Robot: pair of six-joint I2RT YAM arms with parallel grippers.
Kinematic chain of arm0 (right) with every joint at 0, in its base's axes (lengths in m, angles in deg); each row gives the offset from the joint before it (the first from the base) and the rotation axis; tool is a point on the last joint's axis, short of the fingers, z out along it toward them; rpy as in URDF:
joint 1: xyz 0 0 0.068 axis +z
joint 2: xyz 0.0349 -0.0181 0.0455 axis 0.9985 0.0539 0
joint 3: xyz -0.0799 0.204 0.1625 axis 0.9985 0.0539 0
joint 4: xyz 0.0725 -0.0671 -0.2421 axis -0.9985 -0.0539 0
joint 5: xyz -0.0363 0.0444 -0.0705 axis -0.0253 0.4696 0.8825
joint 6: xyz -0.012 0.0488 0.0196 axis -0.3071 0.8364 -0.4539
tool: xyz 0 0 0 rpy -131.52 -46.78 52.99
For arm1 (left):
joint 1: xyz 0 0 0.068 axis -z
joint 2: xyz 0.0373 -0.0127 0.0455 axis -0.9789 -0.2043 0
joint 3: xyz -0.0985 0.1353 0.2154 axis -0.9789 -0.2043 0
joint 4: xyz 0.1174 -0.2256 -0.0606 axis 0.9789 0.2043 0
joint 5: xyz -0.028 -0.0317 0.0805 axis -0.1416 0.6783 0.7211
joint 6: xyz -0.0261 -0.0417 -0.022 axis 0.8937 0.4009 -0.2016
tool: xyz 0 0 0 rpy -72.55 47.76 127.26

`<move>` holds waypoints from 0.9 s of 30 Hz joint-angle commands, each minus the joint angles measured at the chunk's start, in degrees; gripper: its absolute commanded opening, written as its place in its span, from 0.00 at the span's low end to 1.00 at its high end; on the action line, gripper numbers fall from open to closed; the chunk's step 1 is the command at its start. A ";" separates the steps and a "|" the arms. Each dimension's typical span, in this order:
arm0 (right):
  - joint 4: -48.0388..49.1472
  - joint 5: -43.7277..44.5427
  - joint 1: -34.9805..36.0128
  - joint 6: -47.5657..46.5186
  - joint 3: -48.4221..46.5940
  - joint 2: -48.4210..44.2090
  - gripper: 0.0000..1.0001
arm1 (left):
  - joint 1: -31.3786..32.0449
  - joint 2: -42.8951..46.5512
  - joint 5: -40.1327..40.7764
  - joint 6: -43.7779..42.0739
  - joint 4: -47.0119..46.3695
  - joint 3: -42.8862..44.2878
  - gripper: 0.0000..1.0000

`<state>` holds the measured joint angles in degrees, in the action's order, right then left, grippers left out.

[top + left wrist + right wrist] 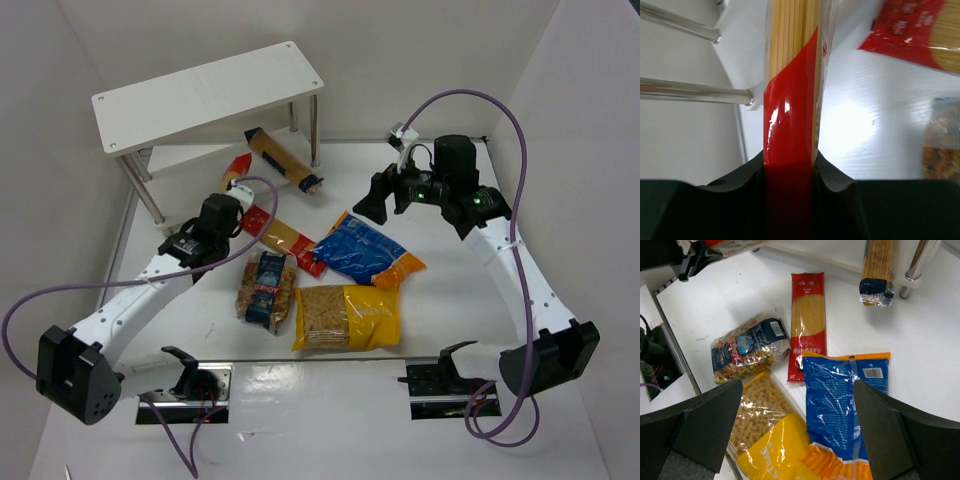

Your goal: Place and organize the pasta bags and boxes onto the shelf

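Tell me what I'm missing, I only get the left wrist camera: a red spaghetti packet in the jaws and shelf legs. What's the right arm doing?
Observer: The right gripper hangs open above the blue-orange bag, holding nothing.
Operator: What lies on the table?
Observer: Mid-table: that bag, a yellow bag, a clear blue-labelled bag and a second spaghetti packet, besides the spaghetti packet you hold.
Operator: Anything on the shelf's top board?
Observer: Nothing; the shelf top is bare.
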<state>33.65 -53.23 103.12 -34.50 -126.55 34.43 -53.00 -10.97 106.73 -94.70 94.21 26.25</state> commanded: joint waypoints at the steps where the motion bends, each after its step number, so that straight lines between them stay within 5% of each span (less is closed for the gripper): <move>1: 3.60 -0.96 -1.00 -1.04 1.07 -1.32 1.00 | 2.81 -2.20 14.76 -2.50 -13.20 1.05 0.00; 9: 3.60 -2.72 -2.05 -3.76 3.54 -0.70 1.00 | 5.99 -12.56 29.70 -7.69 -19.53 2.53 0.00; 27: 3.60 -5.09 -3.29 -6.22 7.32 -2.37 1.00 | 4.24 -26.28 39.65 -20.52 -28.58 9.83 0.02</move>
<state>34.90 -56.60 100.15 -39.62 -119.44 33.97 -47.27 -36.87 137.44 -111.99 75.18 32.26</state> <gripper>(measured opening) 0.994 0.375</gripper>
